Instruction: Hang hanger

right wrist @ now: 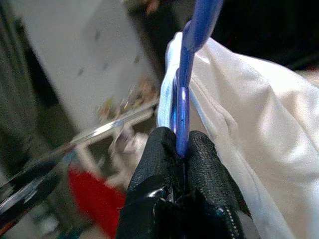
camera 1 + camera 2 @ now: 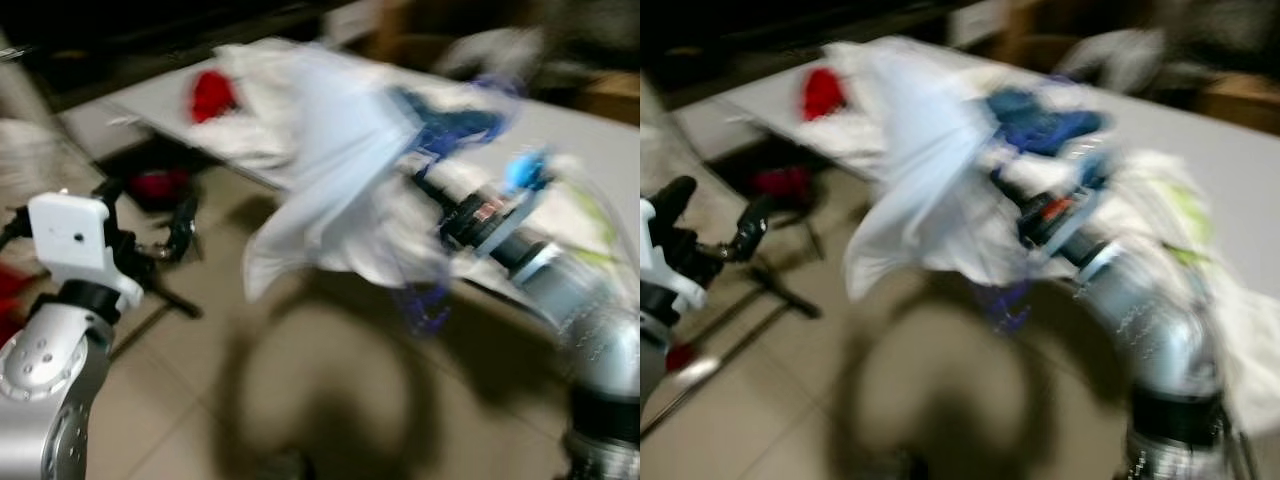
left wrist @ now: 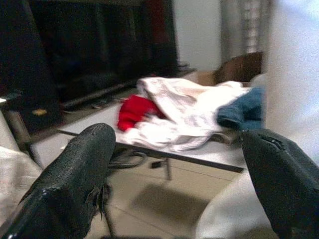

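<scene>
the room is blurred in both eye views. a long pale table (image 2: 600,140) runs across the back, heaped with clothes: a red cloth (image 2: 212,95) near its far left end, white laundry (image 3: 174,117) beside it, and a blue garment (image 3: 244,107) further along. the floor (image 2: 330,400) is beige tile, with a dark shadow in the middle. a dark cabinet (image 3: 89,50) stands behind the table.

the right gripper (image 1: 182,149) is raised in front of the table, its two black fingers pinched tight on the blue hanger (image 1: 183,99). a white shirt (image 2: 320,170) hangs from the hanger, free beside the gripper.

the left gripper (image 3: 179,179) is low at the left, fingers spread wide and holding nothing.
</scene>
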